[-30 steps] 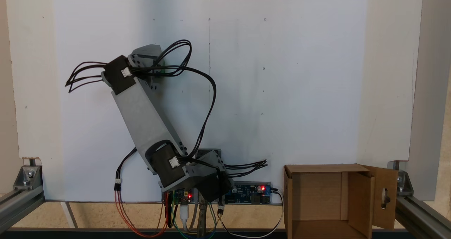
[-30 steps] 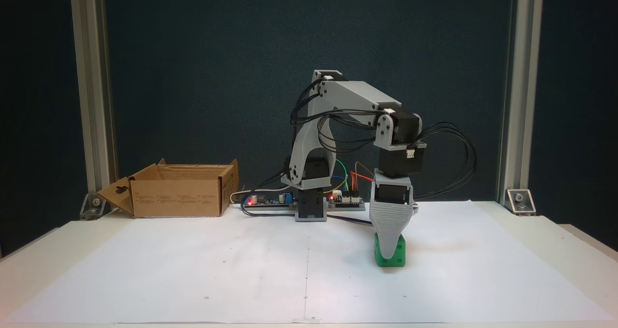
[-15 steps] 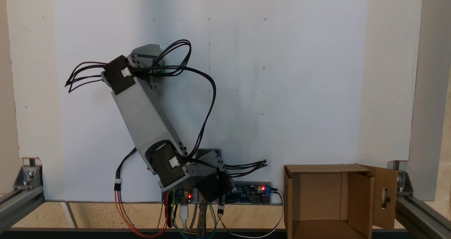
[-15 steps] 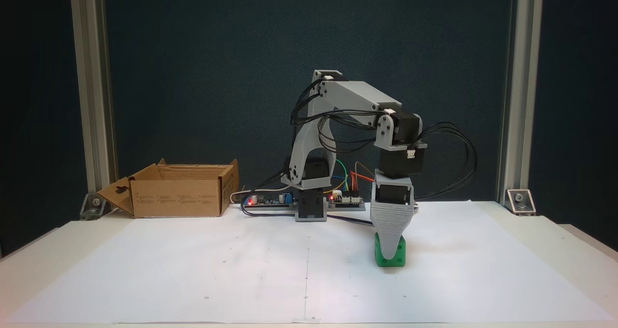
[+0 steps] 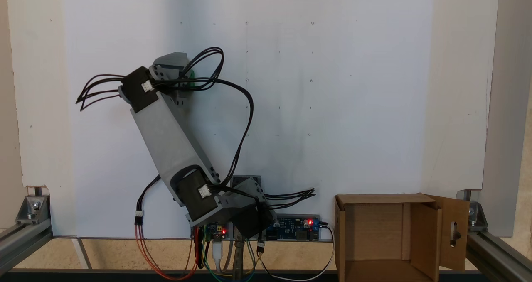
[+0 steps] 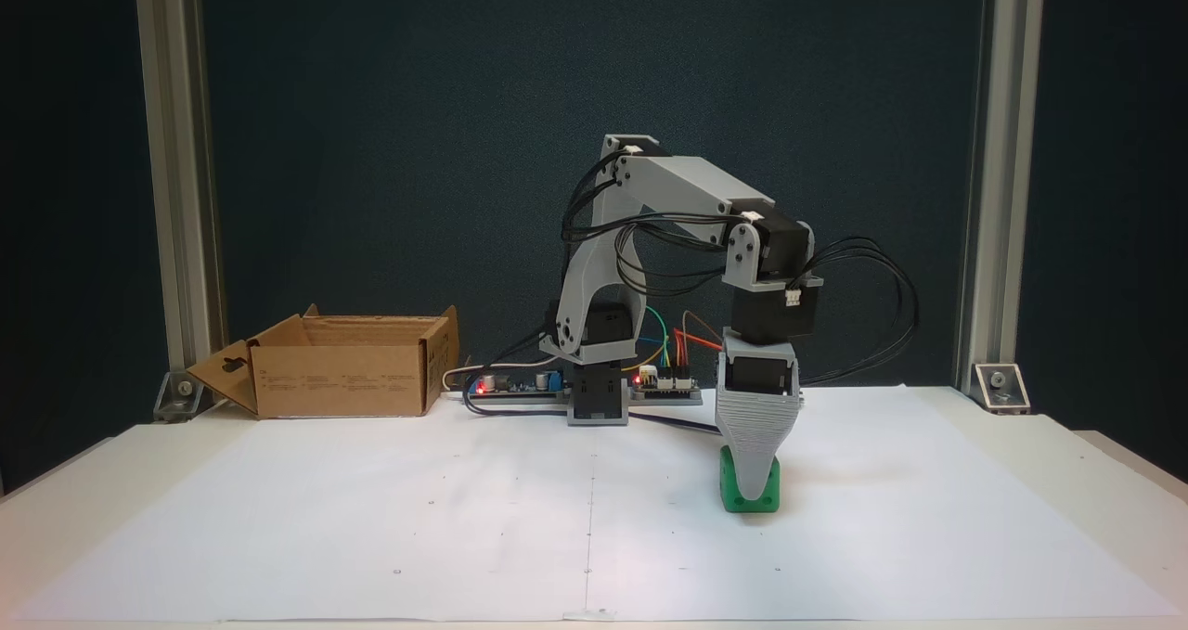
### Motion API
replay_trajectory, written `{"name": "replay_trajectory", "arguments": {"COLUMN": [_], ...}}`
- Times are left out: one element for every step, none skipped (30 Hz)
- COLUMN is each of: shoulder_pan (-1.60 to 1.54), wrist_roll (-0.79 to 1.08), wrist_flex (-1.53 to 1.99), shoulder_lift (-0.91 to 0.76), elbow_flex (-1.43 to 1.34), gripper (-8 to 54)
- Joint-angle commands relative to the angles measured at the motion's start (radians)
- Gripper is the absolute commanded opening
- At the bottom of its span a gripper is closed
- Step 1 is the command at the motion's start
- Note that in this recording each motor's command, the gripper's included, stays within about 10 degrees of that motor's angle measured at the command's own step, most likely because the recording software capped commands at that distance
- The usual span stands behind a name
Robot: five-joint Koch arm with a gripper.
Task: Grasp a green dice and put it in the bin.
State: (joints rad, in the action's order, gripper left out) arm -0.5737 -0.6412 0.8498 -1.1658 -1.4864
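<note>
One green dice (image 6: pixel 750 483) sits on the white paper (image 6: pixel 464 519) right under the gripper (image 6: pixel 754 482), whose front jaw covers its face; jaw spacing cannot be told, and the cardboard bin (image 6: pixel 339 370) stands well apart

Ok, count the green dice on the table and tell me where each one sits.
1. The green dice sits on the white paper right of centre in a fixed view, directly under the gripper. The arm could hide others.
</note>
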Motion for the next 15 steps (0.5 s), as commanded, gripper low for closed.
{"name": "replay_trajectory", "arguments": {"shoulder_pan": [0.0, 0.0, 0.0, 0.0, 0.0, 0.002, 0.002, 0.003, 0.003, 0.003, 0.003, 0.005, 0.005, 0.006, 0.006], "wrist_roll": [-0.067, -0.067, -0.067, -0.067, -0.067, -0.067, -0.067, -0.067, -0.067, -0.067, -0.067, -0.067, -0.067, -0.067, -0.067], "wrist_flex": [-0.006, -0.011, -0.014, -0.015, -0.02, -0.021, -0.023, -0.023, -0.023, -0.023, -0.023, -0.025, -0.026, -0.031, -0.035], "shoulder_lift": [-0.002, 0.006, 0.009, 0.014, 0.015, 0.017, 0.02, 0.021, 0.025, 0.026, 0.026, 0.026, 0.026, 0.026, 0.026], "elbow_flex": [0.017, 0.017, 0.017, 0.017, 0.017, 0.017, 0.018, 0.017, 0.017, 0.017, 0.017, 0.017, 0.018, 0.018, 0.018], "gripper": [41.2, 41.2, 41.2, 41.2, 41.2, 41.2, 41.2, 41.2, 41.2, 41.0, 39.7, 38.1, 36.9, 35.7, 34.1]}}
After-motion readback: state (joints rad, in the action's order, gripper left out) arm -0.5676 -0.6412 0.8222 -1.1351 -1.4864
